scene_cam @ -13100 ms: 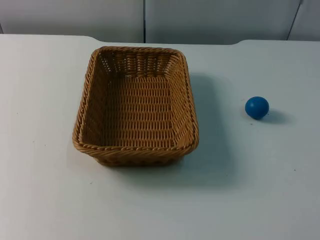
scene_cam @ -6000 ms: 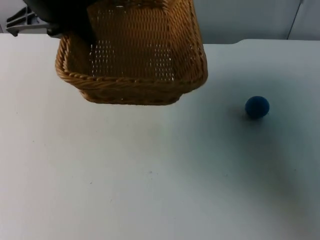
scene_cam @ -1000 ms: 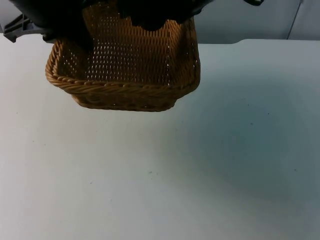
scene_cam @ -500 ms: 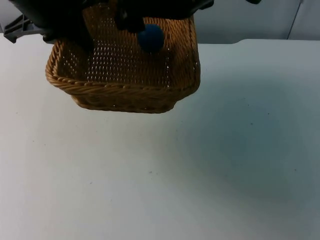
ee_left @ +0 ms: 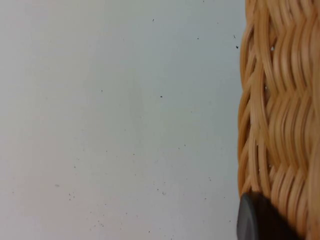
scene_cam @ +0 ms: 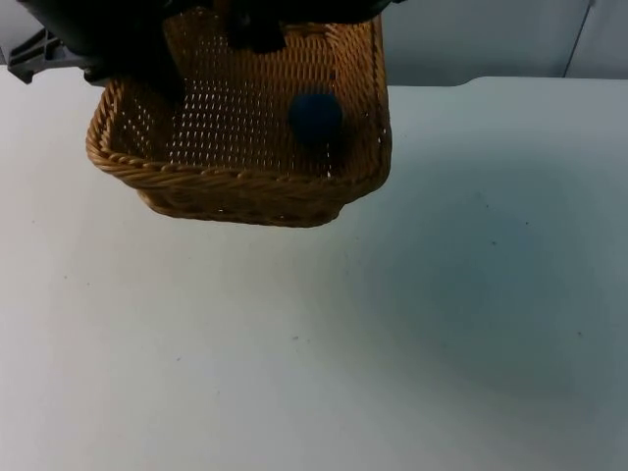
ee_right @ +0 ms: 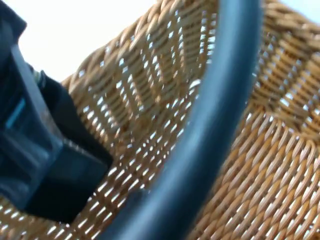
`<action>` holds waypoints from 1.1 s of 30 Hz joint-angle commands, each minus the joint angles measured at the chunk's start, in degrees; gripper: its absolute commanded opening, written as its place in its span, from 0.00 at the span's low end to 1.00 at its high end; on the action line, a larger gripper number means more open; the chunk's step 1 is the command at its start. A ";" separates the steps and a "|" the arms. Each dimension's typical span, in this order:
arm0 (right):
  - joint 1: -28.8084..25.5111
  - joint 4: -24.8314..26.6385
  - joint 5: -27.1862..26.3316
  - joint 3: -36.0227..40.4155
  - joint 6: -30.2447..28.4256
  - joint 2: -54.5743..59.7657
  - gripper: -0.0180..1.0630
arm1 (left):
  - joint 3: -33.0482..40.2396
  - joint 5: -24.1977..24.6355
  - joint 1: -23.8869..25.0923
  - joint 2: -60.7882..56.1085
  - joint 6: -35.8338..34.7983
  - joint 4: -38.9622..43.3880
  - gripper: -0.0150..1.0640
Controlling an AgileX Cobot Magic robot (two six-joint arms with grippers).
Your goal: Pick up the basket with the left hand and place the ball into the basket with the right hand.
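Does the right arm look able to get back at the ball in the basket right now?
Probably yes. The blue ball lies in the open-topped basket, which the left gripper holds above the table. The right gripper hovers just over the basket's inside, with nothing between it and the ball.

Left gripper grips at the picture's upper left; right gripper hovers alongside.

No text, label, brand, number or sign can be read anywhere in these views.
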 commanded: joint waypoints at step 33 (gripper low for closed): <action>-0.40 -0.21 11.71 -0.76 0.02 -4.20 0.99 | 0.06 0.91 -0.16 -0.56 -0.03 -2.36 0.01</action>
